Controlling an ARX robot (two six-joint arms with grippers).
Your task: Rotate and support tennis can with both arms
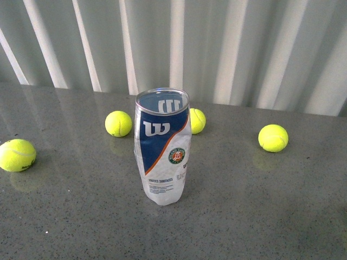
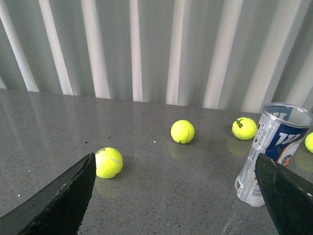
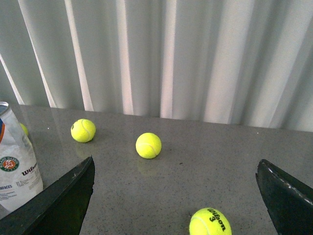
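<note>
The tennis can (image 1: pixel 162 146) stands upright mid-table, a dented clear tube with a blue-and-white "W" label, an orange stripe and a metal rim round its open top. Neither arm shows in the front view. In the left wrist view my left gripper (image 2: pixel 175 169) is open, with a tennis ball showing between its black fingers (image 2: pixel 58 200). There the tennis can (image 2: pixel 271 147) stands just beyond one fingertip, partly hidden by it. My right gripper (image 3: pixel 175 169) is open too and holds nothing. The tennis can (image 3: pixel 14 166) is at that picture's edge, beside one of its fingers (image 3: pixel 63 200).
Yellow tennis balls lie on the grey table (image 1: pixel 260 216): one (image 1: pixel 119 123) and another (image 1: pixel 197 121) behind the can, one (image 1: pixel 272 137) to the right, one (image 1: pixel 17 155) far left. A ball (image 3: pixel 210 223) lies close to the right gripper. A white pleated curtain (image 1: pixel 227 43) closes the back.
</note>
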